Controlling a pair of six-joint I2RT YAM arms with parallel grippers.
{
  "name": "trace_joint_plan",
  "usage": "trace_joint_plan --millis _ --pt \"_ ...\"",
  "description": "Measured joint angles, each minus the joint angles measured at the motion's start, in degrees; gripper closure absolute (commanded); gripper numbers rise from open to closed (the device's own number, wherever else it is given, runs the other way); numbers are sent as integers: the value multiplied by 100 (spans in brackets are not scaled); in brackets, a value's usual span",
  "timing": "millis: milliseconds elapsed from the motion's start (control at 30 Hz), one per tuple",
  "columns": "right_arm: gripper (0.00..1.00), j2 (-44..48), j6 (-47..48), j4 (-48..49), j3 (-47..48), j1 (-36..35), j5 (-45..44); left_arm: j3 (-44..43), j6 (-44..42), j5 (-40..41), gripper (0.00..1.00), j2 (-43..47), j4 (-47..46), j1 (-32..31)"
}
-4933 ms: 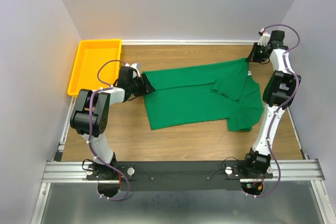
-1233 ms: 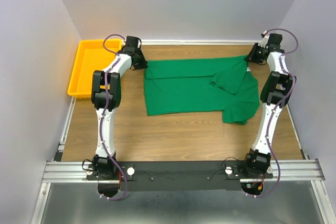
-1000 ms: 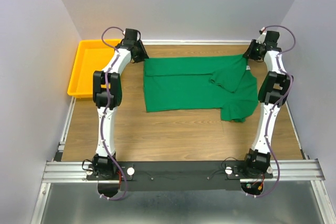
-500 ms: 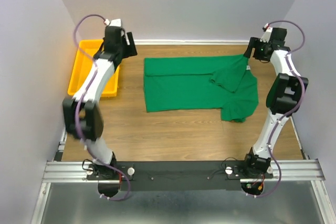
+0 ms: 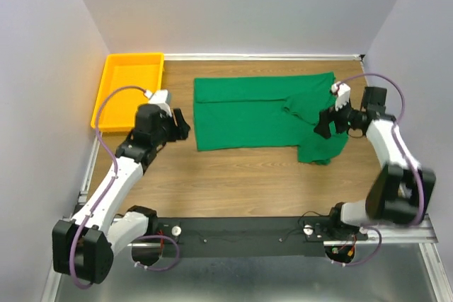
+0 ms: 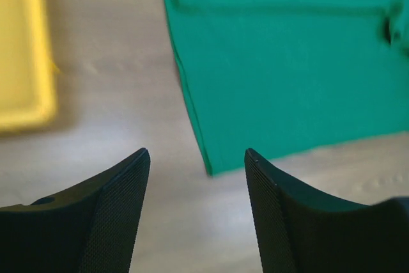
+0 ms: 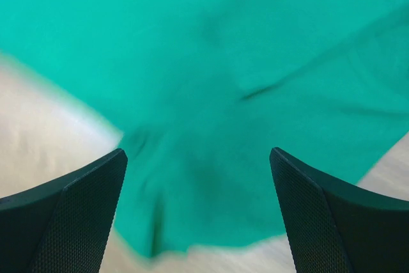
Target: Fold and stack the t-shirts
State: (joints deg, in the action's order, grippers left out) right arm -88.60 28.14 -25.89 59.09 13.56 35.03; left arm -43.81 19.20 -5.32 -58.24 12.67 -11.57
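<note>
A green t-shirt (image 5: 255, 111) lies flat on the wooden table (image 5: 226, 175), folded lengthwise, with its sleeve end bunched at the right (image 5: 322, 143). My left gripper (image 5: 178, 124) hovers just left of the shirt's near left corner, open and empty. In the left wrist view that corner (image 6: 211, 167) lies just beyond the gap of the left gripper (image 6: 197, 153), over bare wood. My right gripper (image 5: 324, 125) hangs above the shirt's right end, wide open and holding nothing. The right wrist view shows the right gripper (image 7: 197, 153) over green cloth (image 7: 211, 62), blurred by motion.
A yellow bin (image 5: 127, 90) stands at the back left, its rim (image 6: 25, 116) also in the left wrist view. Walls close the table on three sides. Bare wood lies between the shirt and the arm bases.
Both grippers have let go of the shirt's far corners and opened. Both arms have swung back toward the near side, and the shirt now lies still.
</note>
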Motion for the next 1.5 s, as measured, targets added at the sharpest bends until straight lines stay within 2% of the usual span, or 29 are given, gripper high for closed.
trace_joint_plan --millis 33,100,200,367,400,433,533,667,767,1033,1233,1267,1333,1467,1500 --pt "0 787 726 -219 -409 0 258 234 199 -42 35 85 122 -201" --pt "0 1777 1626 -463 -732 -9 542 621 859 -85 36 243 289 -656" --pt "0 2522 2500 -758 -822 -9 699 1043 1550 -92 36 350 313 -1060" --pt "5 2243 3436 -1456 -942 -9 382 1770 2605 -66 36 216 -31 -1117" --pt "8 2157 3576 -1600 -1029 -9 260 1836 2721 -37 36 138 -109 -1117" --pt "15 2098 3751 -1770 -1139 -9 92 1864 2817 -20 36 37 -181 -1117" --pt "29 1893 3904 -1974 -1211 -9 -192 1860 3023 20 36 -295 -479 -1117" --pt "30 1427 3893 -2048 -1231 -9 -586 1733 3110 22 36 -671 -699 -1117" --pt "32 1421 3893 -2057 -1318 -9 -647 1711 3139 22 36 -702 -807 -1117" --pt "46 1169 3595 -1943 -1429 -9 -769 1709 3139 22 36 -868 -1005 -1117" --pt "52 984 3416 -1867 -1429 -9 -776 1700 3123 22 36 -1014 -1016 -1117" --pt "59 973 3392 -1862 -1429 -11 -776 1700 3121 22 36 -1012 -1021 -1117" --pt "65 964 3340 -1849 -1432 -37 -778 1700 3121 20 36 -1014 -1045 -1117" --pt "92 868 3213 -1784 -1432 -181 -782 1700 3121 20 36 -1012 -1093 -1119" --pt "94 852 3211 -1773 -1432 -210 -782 1700 3121 20 36 -1014 -1099 -1117"
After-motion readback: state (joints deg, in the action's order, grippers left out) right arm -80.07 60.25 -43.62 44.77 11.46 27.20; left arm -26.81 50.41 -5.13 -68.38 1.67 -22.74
